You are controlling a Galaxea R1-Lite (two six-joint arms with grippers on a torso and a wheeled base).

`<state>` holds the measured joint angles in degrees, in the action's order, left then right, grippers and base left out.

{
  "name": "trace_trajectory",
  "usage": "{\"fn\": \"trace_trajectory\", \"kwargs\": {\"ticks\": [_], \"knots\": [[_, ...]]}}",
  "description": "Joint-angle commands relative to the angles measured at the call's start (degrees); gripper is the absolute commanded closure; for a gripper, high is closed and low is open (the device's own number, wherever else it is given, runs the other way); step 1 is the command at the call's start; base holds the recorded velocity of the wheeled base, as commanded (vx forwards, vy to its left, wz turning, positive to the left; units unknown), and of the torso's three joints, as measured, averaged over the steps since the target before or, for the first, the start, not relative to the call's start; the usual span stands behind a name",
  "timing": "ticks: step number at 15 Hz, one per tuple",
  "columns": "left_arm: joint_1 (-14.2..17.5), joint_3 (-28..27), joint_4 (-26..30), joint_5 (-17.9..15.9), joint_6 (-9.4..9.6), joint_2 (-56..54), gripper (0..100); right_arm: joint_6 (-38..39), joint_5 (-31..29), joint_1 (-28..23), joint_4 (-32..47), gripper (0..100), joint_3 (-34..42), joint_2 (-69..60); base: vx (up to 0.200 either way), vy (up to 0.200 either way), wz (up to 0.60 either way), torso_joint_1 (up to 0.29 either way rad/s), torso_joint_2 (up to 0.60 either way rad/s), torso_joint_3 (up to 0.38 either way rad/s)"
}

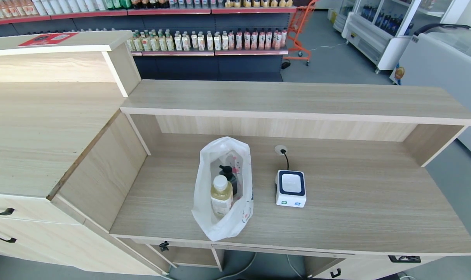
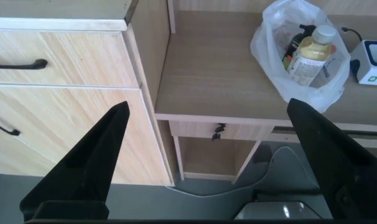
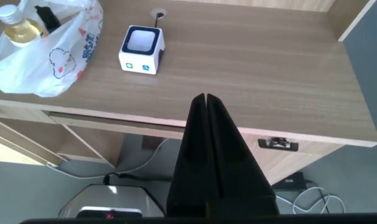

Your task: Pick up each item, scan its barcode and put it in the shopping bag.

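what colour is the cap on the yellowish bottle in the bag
White: the cap on the bottle shows best in the head view.

No text can be read anywhere. The bag [image 1: 200, 190] has red and blue print and the bottle [image 1: 221, 196] in it has a pale label, both too small to read, well beyond the fingers of the left gripper [image 2: 208, 104]. The scanner [image 1: 290, 188] shows a green and a blue mark on its front, and a red sign [image 1: 48, 39] lies on the high counter [image 1: 95, 39]; their letters are not legible.
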<state>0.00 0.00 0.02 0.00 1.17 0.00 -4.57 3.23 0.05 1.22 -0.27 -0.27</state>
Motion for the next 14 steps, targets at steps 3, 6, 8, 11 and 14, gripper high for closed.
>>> {"fn": "trace_trajectory", "kwargs": {"ticks": [3, 6, 8, 11, 14], "knots": [[0.00, 0.00, -0.02, 0.00, 0.06, 0.00, 0, -0.44, 0.11, 0.04, 0.10, 100, 0.00, 0.27, 0.000, -0.200, 0.00, 0.005, 0.00, 0.001], [0.00, 0.00, -0.02, 0.00, -0.03, 0.00, 0, -0.35, 0.11, 0.04, 0.10, 100, 0.00, 0.27, 0.000, -0.200, 0.00, 0.004, 0.00, -0.001], [0.00, 0.00, -0.02, 0.00, -0.38, 0.09, 0, -0.26, 0.11, 0.04, 0.10, 100, 0.00, 0.27, 0.000, -0.200, 0.00, 0.005, 0.00, 0.005], [0.00, 0.00, -0.02, 0.00, -0.99, 0.09, 0, -0.26, 0.11, 0.04, 0.10, 100, 0.00, 0.27, 0.000, 0.000, 0.00, 0.000, 0.00, 0.000], [-0.09, 0.00, -0.02, -0.09, -0.64, 0.88, 0, -0.53, 0.11, 0.04, 0.10, 100, 0.00, 0.27, 0.200, 0.000, 0.00, -0.002, 0.00, 0.001]]}}
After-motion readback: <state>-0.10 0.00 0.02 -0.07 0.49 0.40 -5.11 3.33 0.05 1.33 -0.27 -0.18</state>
